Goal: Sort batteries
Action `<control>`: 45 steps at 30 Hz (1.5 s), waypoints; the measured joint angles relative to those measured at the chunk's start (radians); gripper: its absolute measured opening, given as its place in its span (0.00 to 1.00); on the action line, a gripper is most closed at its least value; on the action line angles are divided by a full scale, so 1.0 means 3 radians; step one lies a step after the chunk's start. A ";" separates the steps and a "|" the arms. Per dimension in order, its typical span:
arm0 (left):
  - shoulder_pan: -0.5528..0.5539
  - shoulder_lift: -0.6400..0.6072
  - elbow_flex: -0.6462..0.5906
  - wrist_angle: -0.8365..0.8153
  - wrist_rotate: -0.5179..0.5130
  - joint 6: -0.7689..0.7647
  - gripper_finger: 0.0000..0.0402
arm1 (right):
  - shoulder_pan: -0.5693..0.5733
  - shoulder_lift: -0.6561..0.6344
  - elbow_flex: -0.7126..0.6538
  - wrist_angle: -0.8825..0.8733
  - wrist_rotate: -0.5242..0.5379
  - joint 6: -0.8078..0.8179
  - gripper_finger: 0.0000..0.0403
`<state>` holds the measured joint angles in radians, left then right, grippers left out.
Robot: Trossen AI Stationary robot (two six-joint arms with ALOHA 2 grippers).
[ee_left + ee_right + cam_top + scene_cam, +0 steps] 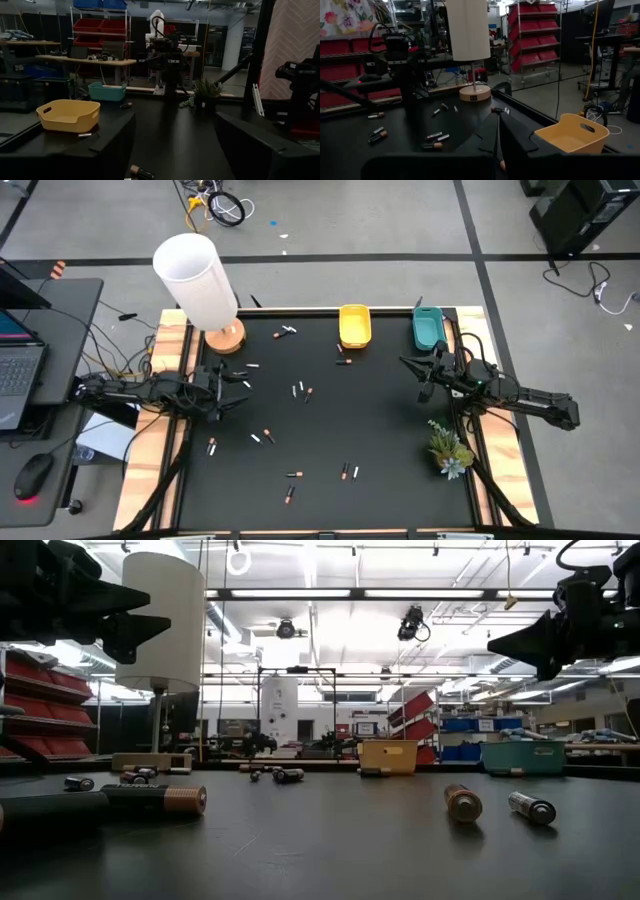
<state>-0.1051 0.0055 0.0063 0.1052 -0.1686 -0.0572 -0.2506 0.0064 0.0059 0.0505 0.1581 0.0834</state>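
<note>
Table point(380, 430): black top, pale wooden side edges. Batteries point(302, 391) scattered across centre and left. Yellow tray point(354, 326) and teal tray point(428, 329) at upper edge; lamp point(196, 280) upper left; plant point(449, 448) right.

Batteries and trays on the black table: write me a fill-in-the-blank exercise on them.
1. The yellow tray stands beside a tray coloured ____.
2. The batteries lie scattered on the ____ mat.
3. The right gripper has its jaws ____.
4. The lamp has a ____ shade.

Missing words: teal; black; shut; white
</note>
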 joint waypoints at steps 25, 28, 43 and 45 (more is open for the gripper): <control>0.0001 0.0070 0.0000 0.0999 -0.0256 0.0002 0.70 | -0.0001 0.0000 0.0000 0.0000 0.0000 0.0000 0.07; 0.0001 0.0078 0.0000 0.1472 -0.0415 -0.0010 0.70 | 0.0000 0.0001 -0.0001 0.0000 0.0000 0.0000 0.07; 0.0001 0.0079 0.0000 0.1560 -0.0705 -0.1692 0.70 | 0.0000 0.0001 0.0000 0.0001 0.0001 -0.0093 0.07; 0.0000 0.0079 0.0000 0.1633 -0.0709 -0.1940 0.70 | -0.0001 0.0001 -0.0001 0.0014 0.0020 -0.0278 0.07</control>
<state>-0.1051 0.0292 0.0063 0.5952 -0.3811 -0.6393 -0.2509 0.0067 0.0056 0.0547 0.1640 0.0000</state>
